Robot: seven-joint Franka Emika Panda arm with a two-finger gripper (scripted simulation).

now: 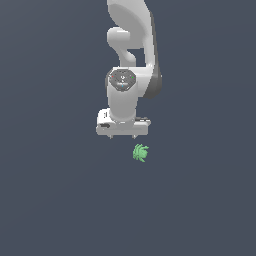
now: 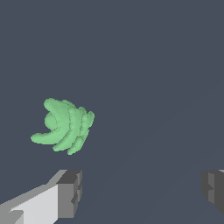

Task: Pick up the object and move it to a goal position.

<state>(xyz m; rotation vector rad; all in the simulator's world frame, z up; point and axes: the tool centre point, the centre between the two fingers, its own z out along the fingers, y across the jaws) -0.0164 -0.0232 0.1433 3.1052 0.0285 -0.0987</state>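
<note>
The object (image 1: 140, 152) is a small bright green lump with spiky lobes, lying on the dark grey floor. It lies just below and toward the exterior view's right of my white gripper (image 1: 123, 136). In the wrist view the object (image 2: 64, 126) lies beyond one fingertip (image 2: 70, 193), outside the gap between the fingers. My gripper (image 2: 142, 190) is open and empty, with the two dark pads far apart. No goal marker shows.
The white arm (image 1: 131, 50) rises behind the gripper to the frame's top. The flat dark grey floor (image 1: 50, 200) fills the rest of both views.
</note>
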